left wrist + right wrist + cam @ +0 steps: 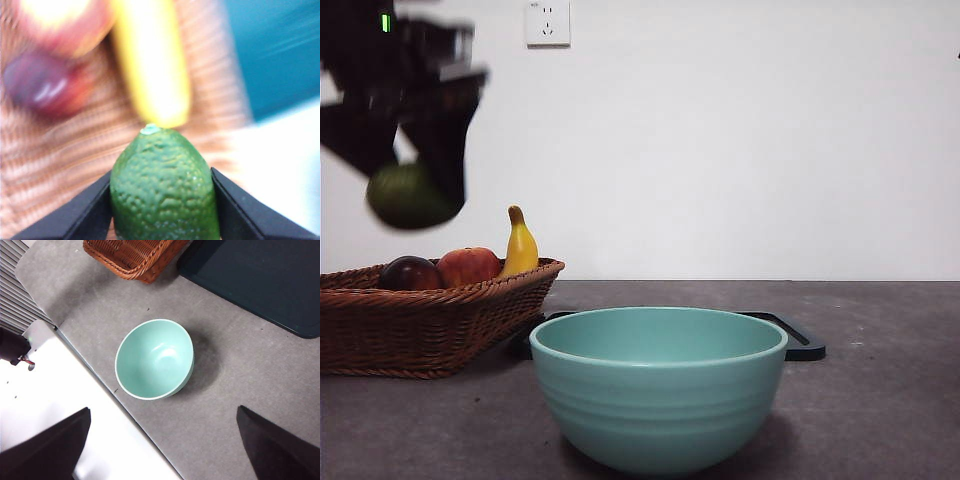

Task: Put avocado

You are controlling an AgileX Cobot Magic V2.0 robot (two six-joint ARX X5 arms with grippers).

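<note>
Green avocado is clamped in my left gripper above the wicker basket; carrying it to the teal bowl and releasing it remain, I judge.

A: What stands behind the table?

B: A plain white wall, evenly lit, with no shadow lines on it. A white wall socket sits high on that wall, well above the table's far edge.

A: And the table itself?

B: Grey, matte, faintly speckled. In the right wrist view the same grey surface ends at a straight edge, and beside that edge lies a smooth white panel.

A: Anything past the panel?

B: A strip of pale ribbed slats, running alongside the table's corner. I cannot tell what it belongs to.

A: The light?

B: Soft and even, falling from above the table.
</note>
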